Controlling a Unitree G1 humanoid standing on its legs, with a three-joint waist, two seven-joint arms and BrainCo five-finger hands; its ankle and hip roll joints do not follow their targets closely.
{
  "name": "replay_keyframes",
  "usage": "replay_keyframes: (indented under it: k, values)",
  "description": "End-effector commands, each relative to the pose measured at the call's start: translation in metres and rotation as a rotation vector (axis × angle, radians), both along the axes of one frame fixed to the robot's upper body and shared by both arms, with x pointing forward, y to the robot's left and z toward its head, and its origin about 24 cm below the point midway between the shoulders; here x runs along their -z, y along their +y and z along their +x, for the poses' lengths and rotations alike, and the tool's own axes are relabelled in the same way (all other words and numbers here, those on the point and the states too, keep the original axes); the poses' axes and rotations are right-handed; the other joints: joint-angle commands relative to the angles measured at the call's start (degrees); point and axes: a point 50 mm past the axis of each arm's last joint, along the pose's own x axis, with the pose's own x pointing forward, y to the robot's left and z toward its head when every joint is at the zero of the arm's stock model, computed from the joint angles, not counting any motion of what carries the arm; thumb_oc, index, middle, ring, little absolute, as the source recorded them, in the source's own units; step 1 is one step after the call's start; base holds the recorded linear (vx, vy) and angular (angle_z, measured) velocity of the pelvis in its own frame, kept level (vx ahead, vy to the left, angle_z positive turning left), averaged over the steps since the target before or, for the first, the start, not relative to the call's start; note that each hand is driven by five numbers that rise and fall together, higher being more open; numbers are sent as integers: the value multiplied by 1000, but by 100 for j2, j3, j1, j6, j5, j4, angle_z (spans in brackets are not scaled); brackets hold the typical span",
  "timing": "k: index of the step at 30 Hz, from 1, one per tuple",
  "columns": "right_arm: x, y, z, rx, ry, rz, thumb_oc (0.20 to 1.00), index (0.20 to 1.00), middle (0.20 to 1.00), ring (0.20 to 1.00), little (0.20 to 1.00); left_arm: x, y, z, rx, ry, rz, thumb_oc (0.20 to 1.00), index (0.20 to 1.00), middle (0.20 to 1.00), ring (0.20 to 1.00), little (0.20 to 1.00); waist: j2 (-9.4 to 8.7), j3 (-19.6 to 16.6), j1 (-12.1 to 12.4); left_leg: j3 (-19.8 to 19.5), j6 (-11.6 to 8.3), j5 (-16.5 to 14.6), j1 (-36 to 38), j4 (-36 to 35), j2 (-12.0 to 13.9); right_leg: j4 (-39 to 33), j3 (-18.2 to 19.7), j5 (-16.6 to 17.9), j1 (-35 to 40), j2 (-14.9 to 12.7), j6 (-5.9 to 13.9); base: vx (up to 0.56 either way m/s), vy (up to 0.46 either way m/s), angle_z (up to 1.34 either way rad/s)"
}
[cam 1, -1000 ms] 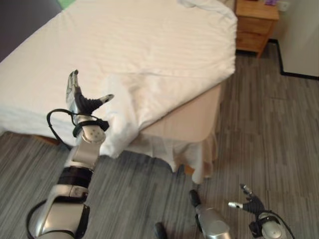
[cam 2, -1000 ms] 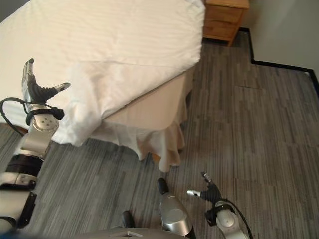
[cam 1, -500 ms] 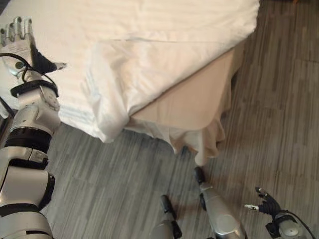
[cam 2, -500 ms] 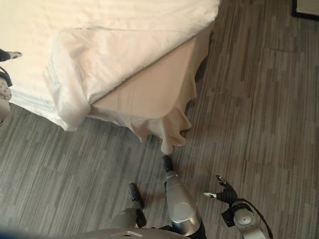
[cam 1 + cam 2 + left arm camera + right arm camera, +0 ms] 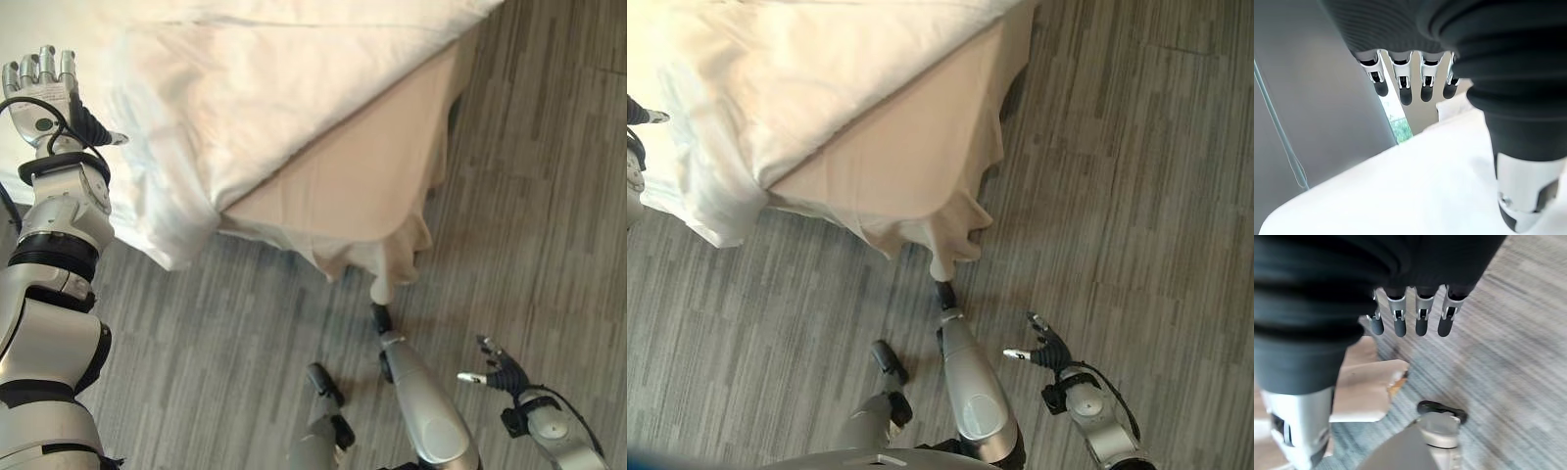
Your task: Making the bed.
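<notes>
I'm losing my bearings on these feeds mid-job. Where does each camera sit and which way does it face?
Left eye view: on the head, looking down at the bed corner, white duvet folded back off the beige mattress; left hand raised open, right hand low over the floor.
Right eye view: same scene, slightly offset.
Left wrist view: along the open left hand, over the duvet.
Right wrist view: along the open right hand, toward the wood-look floor and bed skirt.

Head eyes look down — both share the bed (image 5: 294, 117) corner.
</notes>
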Motion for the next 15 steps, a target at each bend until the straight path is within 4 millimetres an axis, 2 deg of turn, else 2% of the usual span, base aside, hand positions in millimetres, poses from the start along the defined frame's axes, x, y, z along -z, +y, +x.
replay_keyframes:
  k: [1, 2, 3, 4, 5, 6, 9, 11, 12, 13, 14, 15]
  values:
    - [7, 13, -8, -10, 9, 56, 1000, 1000, 1000, 1000, 1000, -2, 29, -16, -133, 12, -82, 1000, 1000, 1000, 1000, 1000, -350, -273, -268, -70, -147, -144, 766, 32, 165, -1129, 166, 279, 510, 49, 494, 38, 68, -29]
    - [1, 13, -3, -16, -17, 66, 1000, 1000, 1000, 1000, 1000, 13, 35, -17, -159, 70, -133, 1000, 1000, 1000, 1000, 1000, -372, -246, -289, -40, -135, -193, 685, 32, 138, -1074, 213, 294, 351, 85, 502, -32, 33, -36]
    - [-1, 16, -2, -26, -22, 83, 1000, 1000, 1000, 1000, 1000, 19, 37, -19, -166, 88, -158, 1000, 1000, 1000, 1000, 1000, -353, -275, -295, -7, -125, -246, 623, 32, 122, -1127, 252, 332, 283, 92, 516, -34, 24, -33]
    - [-3, 22, -1, -40, -40, 108, 1000, 1000, 1000, 1000, 1000, 29, 39, -20, -171, 105, -201, 269, 269, 269, 269, 269, -343, -275, -306, 21, -120, -274, 552, 32, 116, -1174, 284, 376, 186, 124, 531, -15, 10, -19]
    - [-4, 21, -1, -41, -40, 107, 1000, 1000, 1000, 1000, 1000, 29, 40, -20, -171, 105, -202, 269, 269, 269, 269, 269, -334, -289, -305, 26, -120, -275, 541, 32, 116, -1175, 288, 380, 174, 126, 532, -11, 7, -25]
    - [-7, 28, 0, -55, -60, 142, 1000, 1000, 1000, 1000, 1000, 38, 38, -19, -158, 94, -267, 200, 200, 200, 200, 200, -285, -313, -285, 49, -104, -300, 465, 32, 104, -1247, 352, 446, 73, 180, 554, 2, 5, -27]
    - [-9, 33, -4, -86, -67, 164, 1000, 1000, 1000, 1000, 1000, 34, 34, -16, -118, 54, -274, 200, 200, 200, 200, 200, -204, -339, -251, 13, -65, -328, 481, 32, 62, -1256, 402, 442, 54, 222, 548, 18, 15, -17]
    - [-8, 32, -10, -111, -48, 140, 1000, 1000, 1000, 1000, 1000, 17, 11, -4, 19, -51, -280, 200, 200, 200, 200, 200, -205, -360, -189, -119, 16, -268, 581, 32, -52, -1257, 444, 513, 180, 216, 478, -27, 0, -5]
    - [-8, 32, -10, -112, -47, 139, 1000, 1000, 1000, 1000, 1000, 18, 11, -5, 18, -50, -281, 200, 200, 200, 200, 200, -204, -354, -192, -118, 16, -270, 591, 32, -51, -1259, 444, 512, 190, 218, 478, -47, -18, -2]
    - [-6, 31, -13, -108, -35, 139, 1000, 1000, 1000, 1000, 1000, 12, 3, -2, 68, -88, -279, 200, 200, 200, 200, 200, -193, -365, -154, -177, 45, -312, 646, 32, -80, -1270, 450, 502, 253, 210, 466, 0, 0, 0]
    - [-4, 29, -17, -103, -20, 133, 1000, 1000, 1000, 1000, 1000, 4, -10, 2, 143, -154, -294, 200, 200, 200, 200, 200, -181, -363, -126, -262, 75, -367, 747, 32, -128, -1279, 464, 486, 361, 206, 466, 21, 65, -6]
    - [-1, 24, -22, -92, 7, 110, 1000, 1000, 1000, 1000, 1000, 3, -41, 9, 300, -222, -340, 200, 200, 200, 200, 200, -174, -355, -109, -311, 156, -543, 991, 32, -245, -1318, 491, 459, 656, 121, 452, 24, 86, -4]
